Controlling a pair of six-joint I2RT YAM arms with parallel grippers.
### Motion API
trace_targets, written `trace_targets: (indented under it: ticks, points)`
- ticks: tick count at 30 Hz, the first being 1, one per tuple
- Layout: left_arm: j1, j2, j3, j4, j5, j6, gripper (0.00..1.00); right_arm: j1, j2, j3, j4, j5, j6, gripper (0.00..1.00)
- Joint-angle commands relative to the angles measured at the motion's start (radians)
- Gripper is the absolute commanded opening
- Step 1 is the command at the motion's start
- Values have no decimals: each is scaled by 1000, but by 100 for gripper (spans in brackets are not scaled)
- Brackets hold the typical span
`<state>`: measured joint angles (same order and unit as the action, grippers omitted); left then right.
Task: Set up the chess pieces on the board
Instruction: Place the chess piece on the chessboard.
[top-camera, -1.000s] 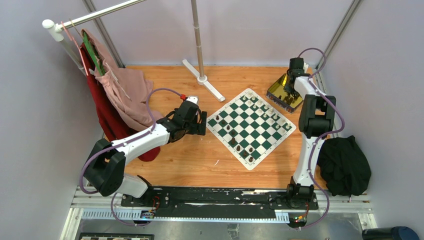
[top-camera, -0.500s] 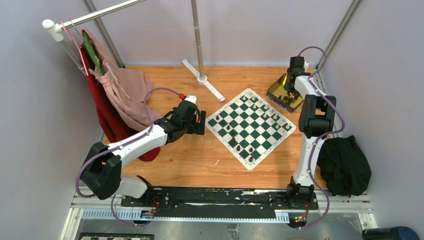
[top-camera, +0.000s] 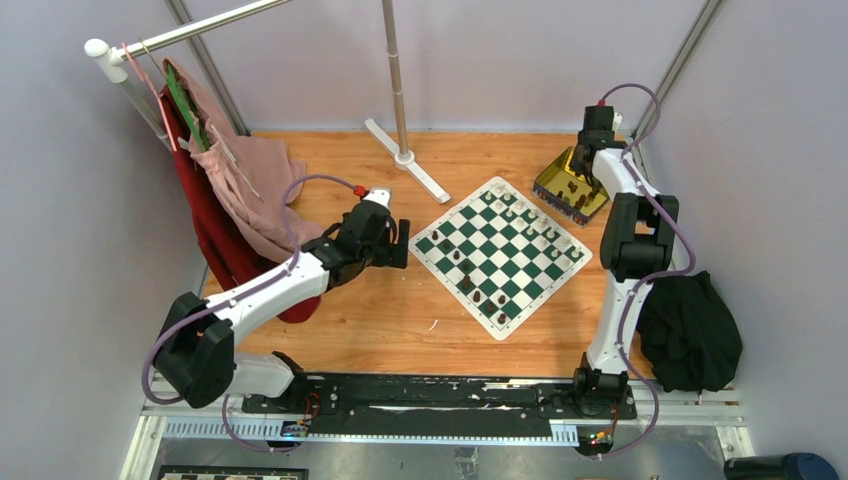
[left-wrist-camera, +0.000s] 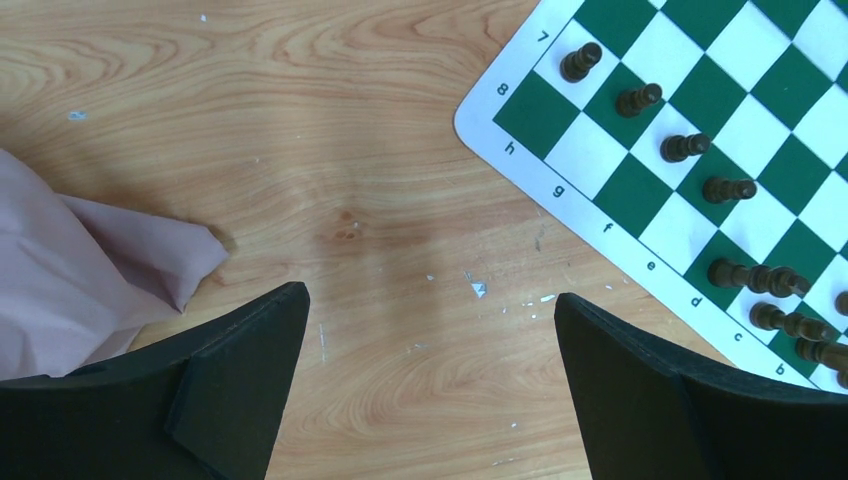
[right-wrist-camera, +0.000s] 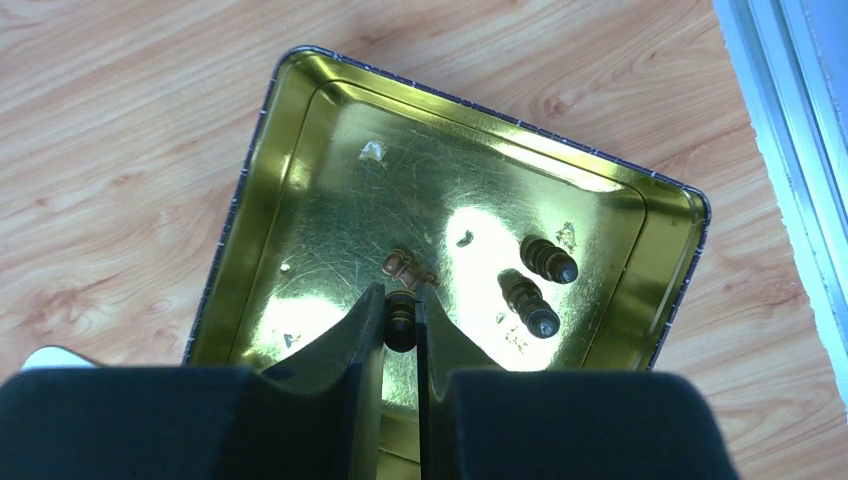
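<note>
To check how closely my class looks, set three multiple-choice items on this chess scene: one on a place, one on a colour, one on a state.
1. The right gripper hangs over: A the board; B the tin; C the black cloth.
2. The piece in its jaws is: A white; B dark brown; C red.
3. The left gripper has its jaws: A wide open, empty; B shut on a piece; C shut on the tin.
Answers: 1 B, the tin lies right below it; 2 B, a dark figure sits pinched there; 3 A, only bare table shows between them.
</note>
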<state>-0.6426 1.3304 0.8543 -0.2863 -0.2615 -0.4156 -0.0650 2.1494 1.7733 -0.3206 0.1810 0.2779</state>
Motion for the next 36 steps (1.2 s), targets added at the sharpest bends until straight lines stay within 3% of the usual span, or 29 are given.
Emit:
trace_targets:
  ticks: [1,13,25,36]
  points:
    - [3,-51,-18,7,-20,4,100,12,-65,4,-5,-18,-4,0]
    - [2,-128,-36,-4,-26,5,100,60,-194,-67,-46,-22,-34,0]
    - [1,-255,-117,1,13,-27,100,297,-521,-395,-120,-31,-94,0]
    - [-1,-314,-164,-21,30,-38,100,574,-682,-612,-188,-14,-56,0]
